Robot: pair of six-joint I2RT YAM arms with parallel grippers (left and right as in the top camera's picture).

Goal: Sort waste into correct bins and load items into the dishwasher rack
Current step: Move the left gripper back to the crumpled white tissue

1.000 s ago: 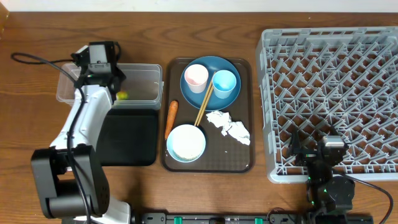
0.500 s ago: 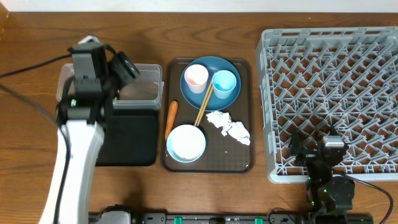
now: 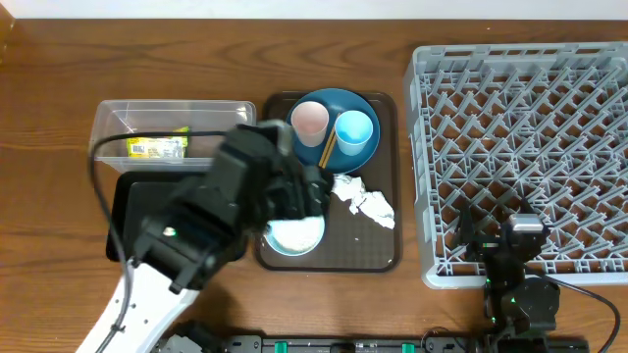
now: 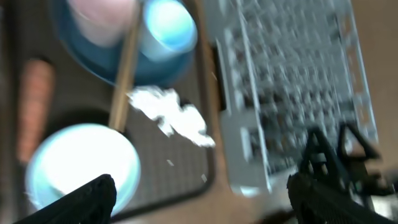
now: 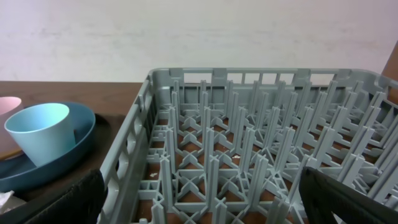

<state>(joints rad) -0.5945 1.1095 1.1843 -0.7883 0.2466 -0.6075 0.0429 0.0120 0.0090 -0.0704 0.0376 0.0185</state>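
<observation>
Clear container (image 3: 108, 123), top left: yellow-green wrapper (image 3: 157, 147) lies inside it. Black tray (image 3: 123, 211) sits just in front of it, mostly under the left arm, so its contents can't be told.

Brown serving tray (image 3: 378, 250), centre, holds:
- Dark blue plate (image 3: 334, 98) at the far end, with pink cup (image 3: 309, 121) and light blue cup (image 3: 355, 129) upright on it, side by side.
- Chopsticks (image 4: 124, 68) running from the plate to the rim of the light blue bowl (image 4: 74, 165).
- Tissue (image 3: 361, 199) on the tray mat, just right of the bowl.
- Carrot (image 4: 34, 106) along the tray's left edge, blurred.
- A couple of rice grains (image 4: 169, 163) on the mat near the tissue.

Dishwasher rack (image 3: 520, 118) stands right of the serving tray, near but apart.

Left gripper (image 4: 202, 190) is over the bowl and tissue, jaws wide apart, nothing between them. Right gripper (image 5: 199, 214) is at the rack's near edge, jaws spread wide, gripping nothing.
</observation>
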